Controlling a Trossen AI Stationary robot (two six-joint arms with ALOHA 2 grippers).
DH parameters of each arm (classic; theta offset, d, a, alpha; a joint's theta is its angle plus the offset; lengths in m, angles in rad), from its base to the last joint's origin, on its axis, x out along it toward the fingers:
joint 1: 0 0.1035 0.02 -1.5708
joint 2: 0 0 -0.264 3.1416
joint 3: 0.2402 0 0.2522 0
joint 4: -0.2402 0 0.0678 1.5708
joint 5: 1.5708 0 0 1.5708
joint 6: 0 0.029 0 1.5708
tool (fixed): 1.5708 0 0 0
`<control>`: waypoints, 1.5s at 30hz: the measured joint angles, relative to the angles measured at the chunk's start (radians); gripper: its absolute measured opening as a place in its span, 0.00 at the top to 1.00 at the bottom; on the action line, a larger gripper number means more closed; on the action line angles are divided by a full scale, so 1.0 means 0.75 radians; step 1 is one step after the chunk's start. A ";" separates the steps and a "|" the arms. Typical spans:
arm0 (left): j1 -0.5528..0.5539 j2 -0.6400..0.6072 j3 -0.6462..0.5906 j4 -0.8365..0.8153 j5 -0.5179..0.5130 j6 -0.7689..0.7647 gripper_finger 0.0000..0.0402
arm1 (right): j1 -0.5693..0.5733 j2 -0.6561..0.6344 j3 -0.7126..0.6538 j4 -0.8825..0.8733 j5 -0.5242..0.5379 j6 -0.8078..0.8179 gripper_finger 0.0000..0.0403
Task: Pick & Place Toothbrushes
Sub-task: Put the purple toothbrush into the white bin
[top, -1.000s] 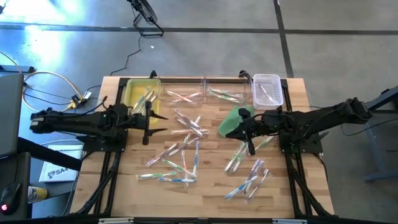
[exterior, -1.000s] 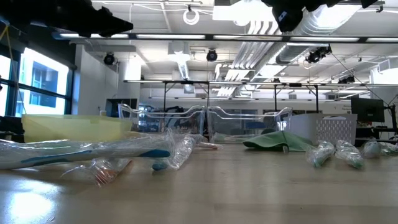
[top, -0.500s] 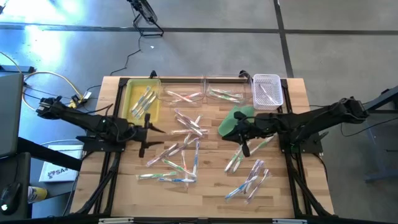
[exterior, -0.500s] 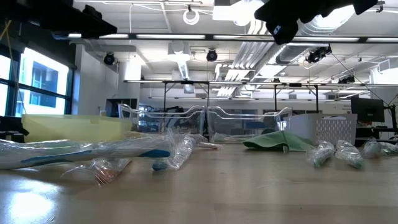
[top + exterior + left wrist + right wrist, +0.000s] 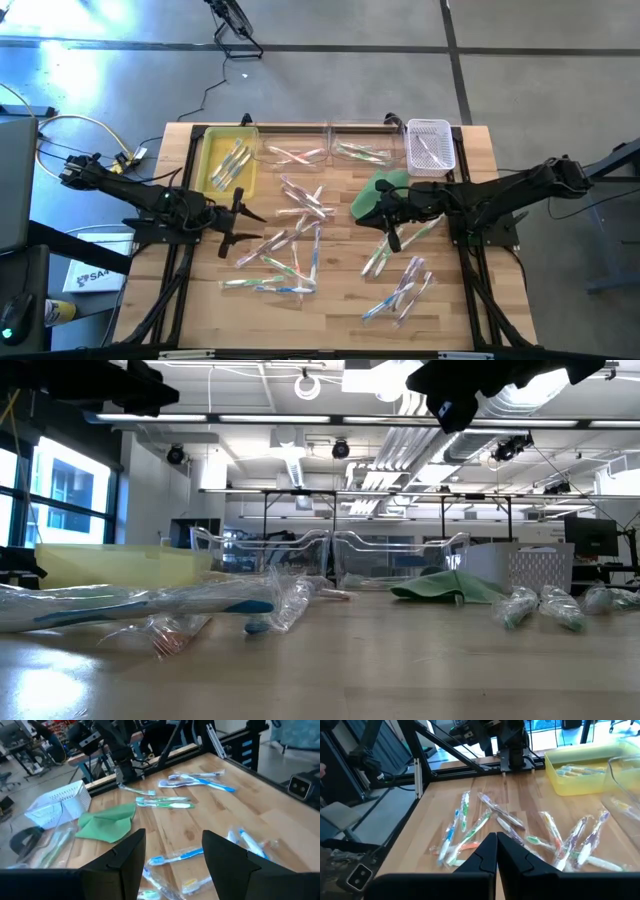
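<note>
- I see four bins in a row along the tabletop's (image 5: pixel 200 300) far edge: a tray (image 5: pixel 206 155) at the left, two clear bins (image 5: pixel 296 143) in the middle, a basket (image 5: pixel 430 145) at the right.
- Toothbrushes (image 5: pixel 300 205) lie scattered across the tabletop's middle; a few more lie in each bin.
- A cloth (image 5: pixel 372 195) lies just in front of the basket.
- My left gripper (image 5: pixel 238 220) hangs left of the scatter, my right gripper (image 5: pixel 393 232) beside the cloth.

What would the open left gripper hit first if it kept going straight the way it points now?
Probably the clear-wrapped toothbrush with a blue handle, lying on the wooden table just ahead of the left gripper. Depth is hard to judge; the crumpled green cloth lies farther on.
</note>
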 joint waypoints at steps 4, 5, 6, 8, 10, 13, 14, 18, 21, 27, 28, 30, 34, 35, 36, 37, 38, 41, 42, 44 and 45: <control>0.000 0.000 0.000 -0.017 0.100 -0.008 0.53 | 0.000 0.000 0.000 0.000 0.000 0.017 0.99; 0.000 0.000 0.000 -0.016 0.123 -0.008 0.53 | 0.002 0.000 0.000 0.000 0.000 0.014 0.99; 0.000 0.001 0.000 -0.016 0.138 -0.008 0.53 | 0.002 0.000 0.000 0.000 0.000 0.011 0.99; 0.000 0.005 0.000 -0.015 0.151 -0.030 0.53 | 0.002 0.000 0.000 0.000 0.000 0.009 0.99; 0.000 0.005 0.000 -0.016 0.154 -0.099 0.53 | 0.002 0.000 0.000 0.000 0.000 0.007 0.99; 0.001 0.005 0.001 -0.013 0.154 -0.268 0.53 | 0.002 0.000 0.000 0.000 0.000 0.004 0.99; 0.001 0.005 0.001 -0.014 0.154 -0.309 0.53 | 0.002 0.000 0.000 0.000 0.000 0.004 0.99; 0.001 0.005 0.001 -0.013 0.154 -0.392 0.53 | 0.002 0.000 0.000 -0.001 0.000 -0.006 0.99; 0.000 0.006 0.001 0.006 0.154 -0.398 0.53 | 0.002 0.000 0.000 -0.001 0.000 -0.007 0.99; 0.000 0.058 0.005 0.140 0.172 -0.391 0.53 | 0.002 0.000 0.000 -0.001 0.000 -0.006 0.99; 0.000 0.075 0.013 0.134 0.174 -0.392 0.53 | 0.002 0.000 0.000 -0.002 0.000 -0.006 0.99; 0.000 0.116 0.034 0.096 0.175 -0.405 0.53 | 0.002 0.000 0.000 -0.002 0.000 -0.007 0.99; 0.000 0.236 0.110 0.023 0.180 -0.433 0.53 | 0.002 0.000 0.000 -0.002 0.001 -0.007 0.99; 0.000 0.274 0.133 0.003 0.190 -0.433 0.53 | 0.002 0.000 0.000 -0.003 0.000 -0.007 0.99; 0.001 0.309 0.155 -0.018 0.204 -0.430 0.53 | 0.002 0.000 0.000 -0.003 0.000 -0.007 0.99; 0.001 0.346 0.181 -0.045 0.219 -0.426 0.53 | 0.002 0.000 0.000 -0.003 0.000 -0.007 0.99; 0.000 0.381 0.211 -0.071 0.238 -0.425 0.53 | 0.002 0.000 0.000 -0.006 0.000 -0.007 0.99; 0.000 0.463 0.302 -0.241 0.266 -0.423 0.53 | 0.002 0.000 0.000 -0.016 0.000 -0.013 0.99; 0.000 0.487 0.331 -0.312 0.267 -0.429 0.53 | 0.002 0.000 0.000 -0.019 0.000 -0.020 0.99; 0.000 0.528 0.385 -0.455 0.265 -0.471 0.53 | 0.002 0.000 0.000 -0.023 0.000 -0.038 0.99; 0.000 0.544 0.407 -0.530 0.264 -0.504 0.53 | 0.002 0.000 0.000 -0.024 0.000 -0.042 0.99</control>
